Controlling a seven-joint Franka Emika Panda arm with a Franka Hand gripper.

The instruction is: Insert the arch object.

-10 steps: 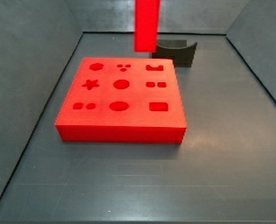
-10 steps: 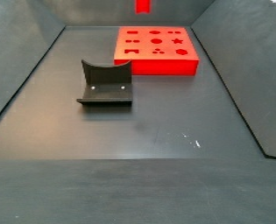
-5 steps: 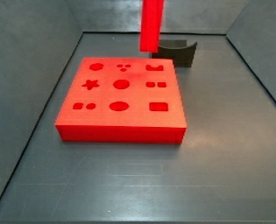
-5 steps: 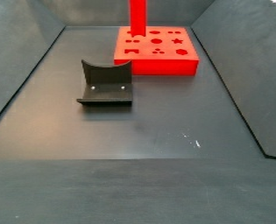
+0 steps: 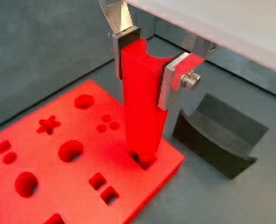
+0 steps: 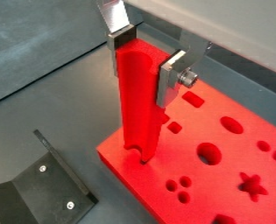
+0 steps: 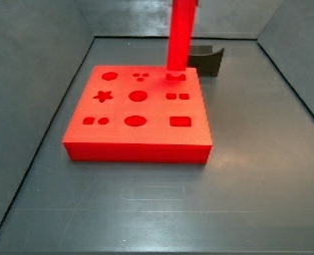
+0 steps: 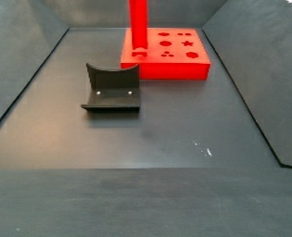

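Note:
The arch object is a tall red pole (image 5: 143, 105) with a semicircular notch along one face; it also shows in a wrist view (image 6: 138, 105). My gripper (image 5: 150, 63) is shut on its upper end, silver fingers (image 6: 173, 74) on both sides. The pole stands upright with its lower end just above the arch-shaped hole in the far right corner of the red board (image 7: 133, 139), as both side views show (image 7: 180, 40) (image 8: 137, 28). The board (image 8: 185, 67) has several shaped holes. The gripper itself is above the edge of both side views.
The dark fixture (image 8: 111, 88) stands on the grey floor apart from the board, behind it in a side view (image 7: 207, 60) and beside it in both wrist views (image 5: 222, 136) (image 6: 40, 188). Sloped grey walls (image 8: 19, 83) bound the floor.
The red pole has moved down and sideways over the board; its lower end is now just above the arch-shaped hole. Board and fixture have not moved.

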